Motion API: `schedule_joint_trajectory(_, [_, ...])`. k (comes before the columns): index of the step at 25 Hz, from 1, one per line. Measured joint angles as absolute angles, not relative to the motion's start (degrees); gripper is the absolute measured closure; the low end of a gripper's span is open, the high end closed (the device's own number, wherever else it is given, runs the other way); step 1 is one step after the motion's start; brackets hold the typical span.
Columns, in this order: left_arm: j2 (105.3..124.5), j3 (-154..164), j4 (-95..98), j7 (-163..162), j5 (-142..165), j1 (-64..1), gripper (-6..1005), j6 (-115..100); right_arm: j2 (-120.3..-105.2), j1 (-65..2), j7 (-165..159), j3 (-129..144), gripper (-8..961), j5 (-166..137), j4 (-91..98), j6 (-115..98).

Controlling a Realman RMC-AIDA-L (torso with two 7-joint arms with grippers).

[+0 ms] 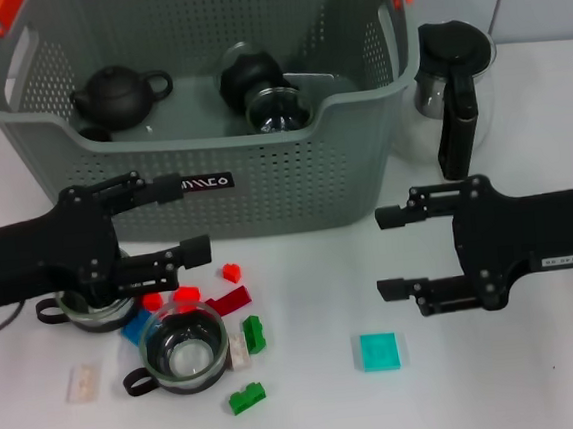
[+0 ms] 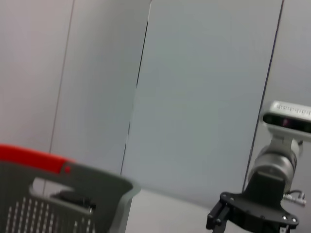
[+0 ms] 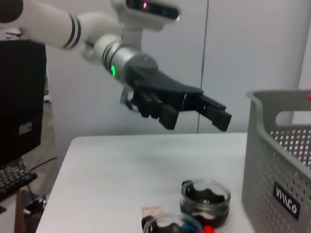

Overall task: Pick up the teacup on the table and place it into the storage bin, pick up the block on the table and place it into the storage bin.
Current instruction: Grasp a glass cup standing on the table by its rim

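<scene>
Glass teacup (image 1: pixel 185 350) just below open left pincer (image 1: pixel 191 219).

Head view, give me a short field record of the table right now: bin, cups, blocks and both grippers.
storage bin: back centre, holds a black teapot
teacups: one glass cup in front of the bin, another under the left gripper
blocks: red, green, teal
left gripper: open, raised
right gripper: open, raised

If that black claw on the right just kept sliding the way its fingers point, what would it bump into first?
The right gripper points across the table toward the left gripper. Nothing seems to stand in between, so it would probably meet that gripper first, or graze the storage bin, though height is unclear.
</scene>
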State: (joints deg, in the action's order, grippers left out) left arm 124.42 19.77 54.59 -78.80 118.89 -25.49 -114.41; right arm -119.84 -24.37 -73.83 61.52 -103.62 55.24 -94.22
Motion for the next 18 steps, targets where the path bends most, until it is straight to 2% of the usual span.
schedule_joint_trajectory(18, [124.59,36.01,90.79,-112.64,135.2,-24.79,164,-116.19,-119.97,-28.31,-81.2,62.05,221,-109.24,54.24,-93.4])
